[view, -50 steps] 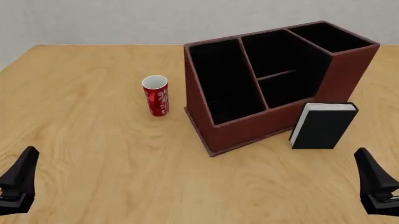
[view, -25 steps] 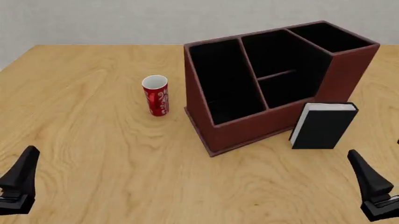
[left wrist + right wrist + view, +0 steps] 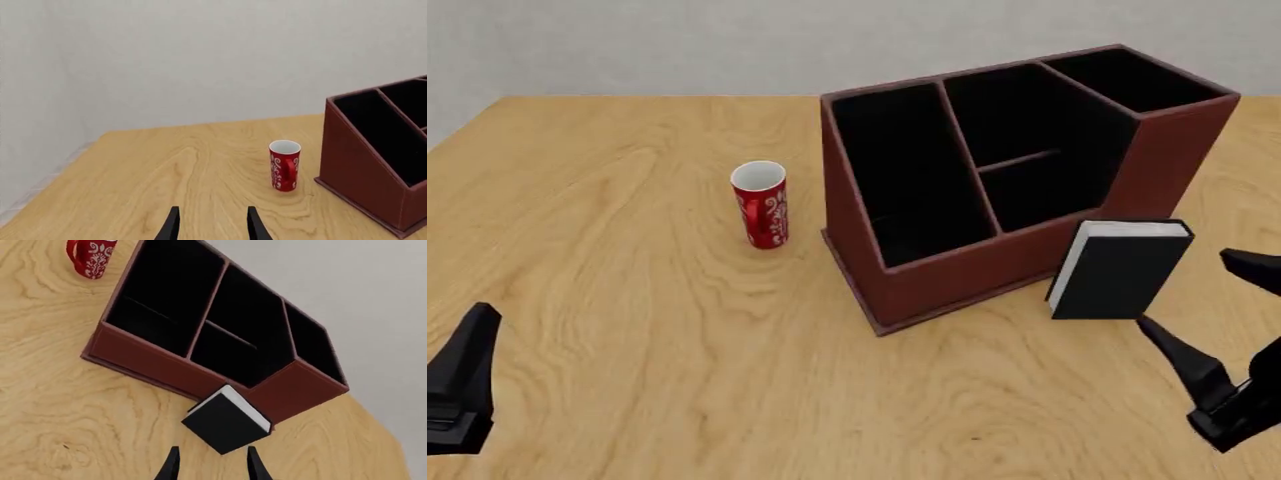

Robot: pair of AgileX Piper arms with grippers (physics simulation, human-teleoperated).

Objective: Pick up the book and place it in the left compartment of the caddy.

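Note:
The small black book (image 3: 1118, 270) with white page edges stands upright against the front right of the reddish-brown caddy (image 3: 961, 275). The caddy's long left compartment (image 3: 908, 170) has only its black lining showing. My right gripper (image 3: 1185, 290) is open and tilted, just right of and nearer than the book, not touching it. In the right wrist view the book (image 3: 225, 422) lies just beyond the open right gripper (image 3: 212, 460), with the caddy (image 3: 153, 360) and left compartment (image 3: 170, 285) behind it. My left gripper (image 3: 467, 340) is open at the near left, far from the book; its wrist view shows its fingers apart (image 3: 212, 222).
A red cup (image 3: 761, 205) with a white pattern stands just left of the caddy; it also shows as a red cup (image 3: 285, 165) beside the caddy (image 3: 363, 170) in the left wrist view. A pale wall rises behind the table's far edge.
My right gripper has turned and swung inward and forward toward the book, now with both fingers in the front view. The left gripper has shifted slightly. Book, caddy and cup have not moved.

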